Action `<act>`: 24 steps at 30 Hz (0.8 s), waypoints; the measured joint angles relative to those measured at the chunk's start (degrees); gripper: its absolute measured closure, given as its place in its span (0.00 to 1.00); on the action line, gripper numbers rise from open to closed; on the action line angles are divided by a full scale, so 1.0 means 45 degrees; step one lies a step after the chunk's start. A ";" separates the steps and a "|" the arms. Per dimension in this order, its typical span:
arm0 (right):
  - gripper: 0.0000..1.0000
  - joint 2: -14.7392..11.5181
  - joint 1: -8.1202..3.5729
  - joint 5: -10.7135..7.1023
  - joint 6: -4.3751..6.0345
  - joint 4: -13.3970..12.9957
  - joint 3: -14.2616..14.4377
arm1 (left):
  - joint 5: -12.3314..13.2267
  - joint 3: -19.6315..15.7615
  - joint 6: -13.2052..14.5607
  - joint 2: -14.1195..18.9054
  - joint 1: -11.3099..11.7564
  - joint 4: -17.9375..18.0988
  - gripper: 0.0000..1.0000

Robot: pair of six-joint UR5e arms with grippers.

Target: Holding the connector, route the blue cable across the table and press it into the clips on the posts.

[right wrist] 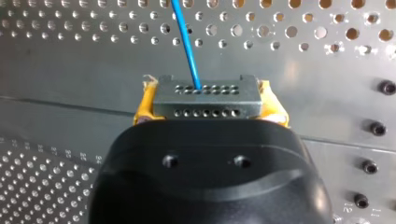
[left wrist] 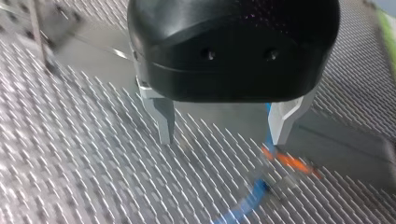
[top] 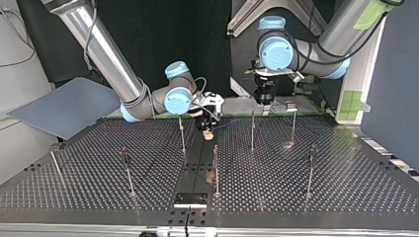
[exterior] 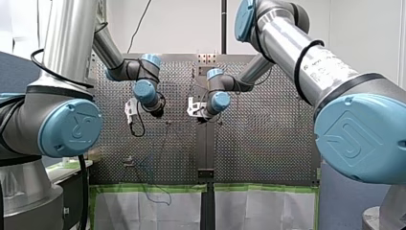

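My right gripper (right wrist: 205,100) is shut on a grey connector (right wrist: 205,95) with rows of small holes, its yellow pads against the connector's two sides. The blue cable (right wrist: 187,42) leaves the connector's face and runs ahead over the perforated table. In the top view my right gripper (top: 208,131) hangs low near the middle, and the blue cable (top: 232,123) trails toward the far right. My left gripper (left wrist: 223,135) hovers open over the table with nothing between its metal fingers (left wrist: 163,123). A loop of blue cable (left wrist: 247,205) and an orange marking (left wrist: 289,161) lie just beyond one finger.
Several thin upright posts stand on the table, among them one beside my right gripper (top: 182,133), one at mid-table (top: 216,170) and two further right (top: 252,131) (top: 293,126). A dark plate (top: 190,199) sits at the near edge. In the front view loose cable (exterior: 151,167) lies below my left arm.
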 joint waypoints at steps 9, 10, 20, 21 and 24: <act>1.00 -0.0008 -0.0245 -0.0009 0.0038 0.0017 -0.0010 | 0.0452 0.0750 -0.0769 -0.0512 -0.0940 0.0862 0.00; 1.00 -0.0009 -0.0283 -0.0012 0.0037 0.0018 -0.0010 | 0.0465 0.0874 -0.0795 -0.0634 -0.1068 0.0924 0.00; 1.00 -0.0010 -0.0502 -0.0086 0.0035 0.0000 0.0000 | 0.0422 0.1612 -0.1126 -0.1674 -0.2080 0.1329 0.00; 1.00 -0.0009 -0.0511 -0.0106 0.0031 0.0000 0.0002 | 0.0383 0.1652 -0.1121 -0.1770 -0.2131 0.1329 0.00; 1.00 -0.0010 -0.0525 -0.0165 0.0023 0.0005 0.0000 | 0.0174 0.1800 -0.1011 -0.2072 -0.2208 0.1371 0.00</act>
